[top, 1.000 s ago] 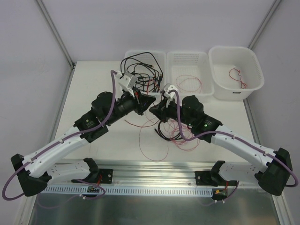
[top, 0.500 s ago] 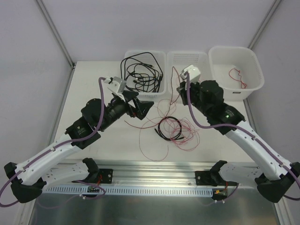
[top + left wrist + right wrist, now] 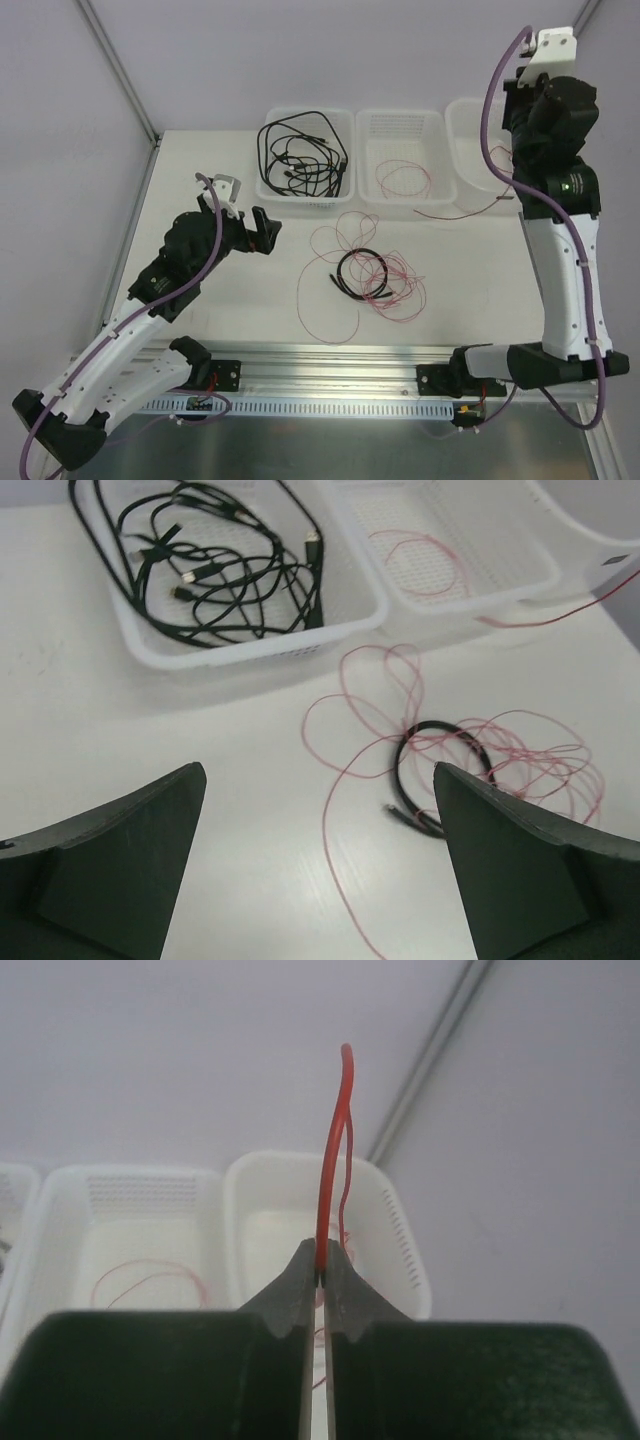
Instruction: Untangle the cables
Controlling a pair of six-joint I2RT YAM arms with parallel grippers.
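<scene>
Claws differ: the right claw (image 3: pixel 322 1265) pinches a red wire (image 3: pixel 335 1140) high above the far-right bin (image 3: pixel 300 1160); the left claw (image 3: pixel 315 780) hangs spread beside the knot (image 3: pixel 375 280) on the table (image 3: pixel 200 180). Better to raise slowly, so the trailing end slides out without dragging the knot. Three bins; one black cable (image 3: pixel 350 272) in the knot; red strands uncountable.

The left hand (image 3: pixel 265 232) has opened wide and its arm has drawn back to the left, away from the tangle (image 3: pixel 375 275) on the bench (image 3: pixel 230 310). The right hand (image 3: pixel 322 1272) has closed on a red wire (image 3: pixel 335 1140) and risen high above the right bin (image 3: pixel 400 1250), drawing one strand out of the tangle.
</scene>
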